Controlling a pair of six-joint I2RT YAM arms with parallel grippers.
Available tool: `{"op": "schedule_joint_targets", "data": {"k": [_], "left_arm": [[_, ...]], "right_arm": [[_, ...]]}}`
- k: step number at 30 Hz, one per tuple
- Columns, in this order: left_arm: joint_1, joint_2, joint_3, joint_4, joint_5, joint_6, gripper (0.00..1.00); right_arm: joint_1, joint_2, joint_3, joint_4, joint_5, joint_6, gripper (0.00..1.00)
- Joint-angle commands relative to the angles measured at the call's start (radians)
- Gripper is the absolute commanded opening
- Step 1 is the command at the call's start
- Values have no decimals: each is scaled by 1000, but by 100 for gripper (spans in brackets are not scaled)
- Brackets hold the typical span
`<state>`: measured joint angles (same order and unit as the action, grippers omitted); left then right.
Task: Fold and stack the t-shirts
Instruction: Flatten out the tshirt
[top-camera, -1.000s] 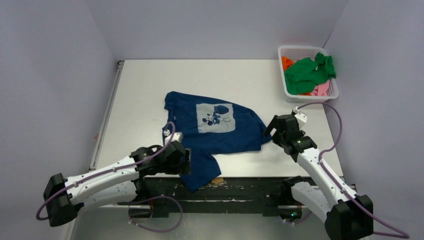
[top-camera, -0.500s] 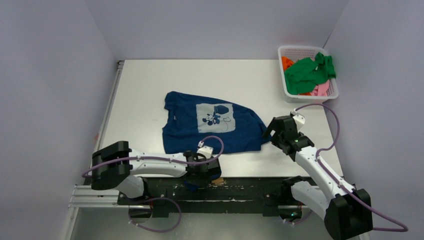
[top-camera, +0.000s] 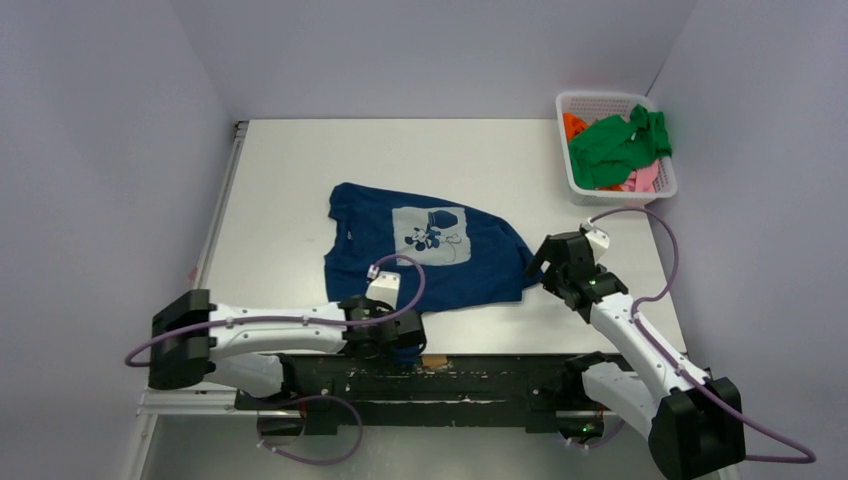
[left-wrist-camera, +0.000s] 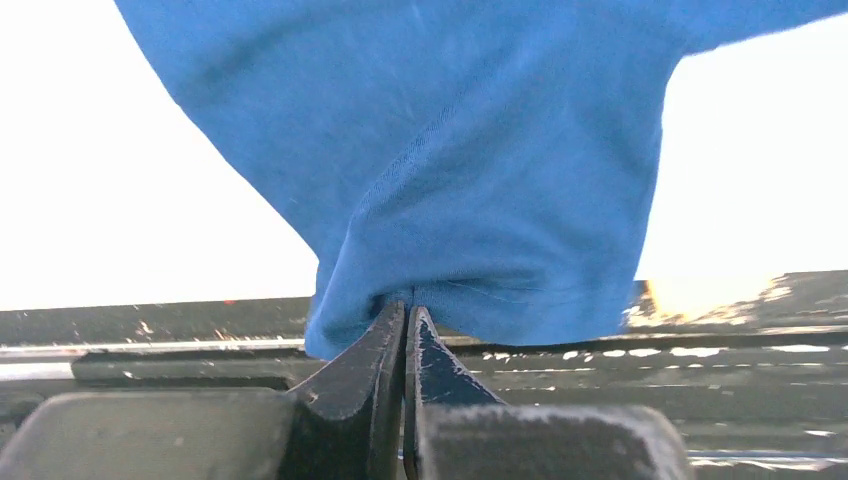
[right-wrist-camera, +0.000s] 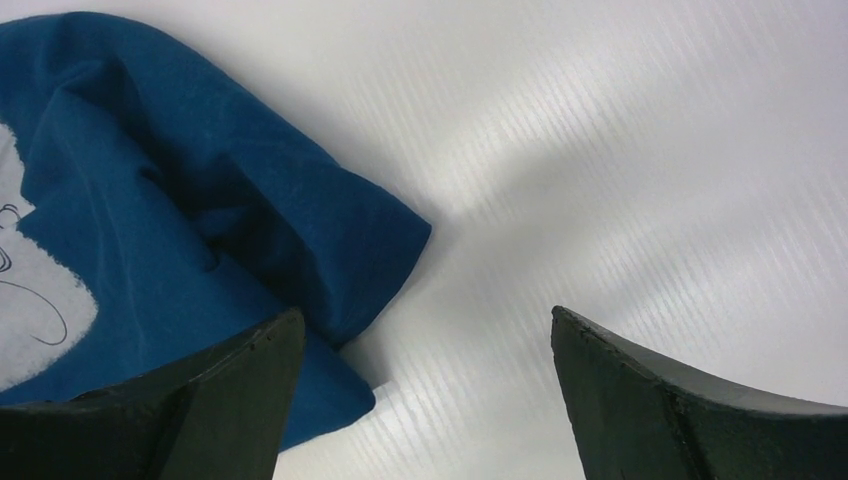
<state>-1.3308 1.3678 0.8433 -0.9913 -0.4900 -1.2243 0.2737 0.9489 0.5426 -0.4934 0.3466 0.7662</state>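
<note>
We see the white table (top-camera: 280, 170) with 1 navy t-shirt (top-camera: 430, 250) spread print-up near its middle, its near part bunched at the table's near edge. At the far right, a white basket (top-camera: 575, 105) holds green t-shirts (top-camera: 615, 145) and orange and pink ones. Our left gripper (left-wrist-camera: 406, 320) pinches the navy hem, jaws closed on the cloth. Our right gripper (right-wrist-camera: 425, 318) hangs spread wide at the shirt's right edge.

The left gripper (top-camera: 398, 336) has closed at the near edge, and the navy t-shirt (top-camera: 470, 270), whose hem hung loose, is now pinched between its fingertips.
</note>
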Motion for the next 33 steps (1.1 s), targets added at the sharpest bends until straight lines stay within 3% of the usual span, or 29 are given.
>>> {"op": "schedule_joint_targets", "data": {"k": [1,10,18,20,22,24,26,33], "left_arm": [[55,-215,64,-146,-273,-65,0],[383,-501,114,-98,-429,129,0],[577,-562,164,-75,-457,199,0],[605,-550,174,-78,-460,205,0],[630,-535,181,-77,-456,213,0],[648,-521,187,-79,-460,221,0],[668,-515,193,-84,-469,222,0],[744,-523,233,-45,-474,299,0]], "right_arm": [[-6,15,-25,48,-29,9,89],[-6,169,-36,245,-194,-48,72],[-4,350,-12,358,-225,-37,61],[-4,371,-14,378,-229,-33,51],[-4,376,-18,398,-249,-33,30],[-4,361,-14,382,-239,-42,20],[-4,330,4,316,-184,-51,1],[-4,197,153,103,-53,-111,0]]}}
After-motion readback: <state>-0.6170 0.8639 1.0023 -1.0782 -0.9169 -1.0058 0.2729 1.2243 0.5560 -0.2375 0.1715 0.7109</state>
